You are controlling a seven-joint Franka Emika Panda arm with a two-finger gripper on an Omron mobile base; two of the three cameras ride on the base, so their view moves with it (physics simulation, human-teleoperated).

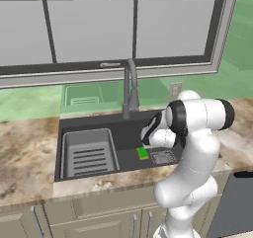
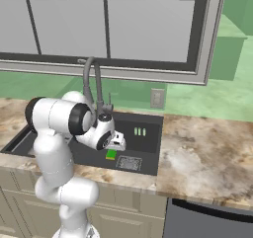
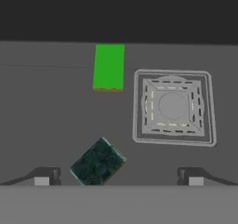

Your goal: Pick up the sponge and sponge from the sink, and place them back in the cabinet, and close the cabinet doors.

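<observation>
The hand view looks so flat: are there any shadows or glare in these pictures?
Hand view: even, dim light, no glare; bright green sponge and dark sponge cast barely any shadow. Left base view: soft, slightly blurry edges, the sink evenly dark.

Bkgd: large window w/ dark grey frame and thin dark mullions [image 1: 134, 24] spans the wall above the counter; panes read flat pale grey, no outside detail. Light grey sill/trim [image 2: 123, 73] runs under it.

Wall: pale green backsplash [image 1: 29, 103] below the sill; small grey wall outlet plate [image 2: 157, 98] set in it, right of centre.

Counter: mottled beige-brown stone-look worktop [image 2: 207, 153], w/ lighter whitish patches.

Below the counter: beige drawer fronts and base cupboard fronts w/ thin silver handles [image 1: 106, 205]. Dark grey appliance top panel [image 2: 212, 219] at lower right, under the counter edge.

Light: even, diffuse, no hard shadows.
</observation>
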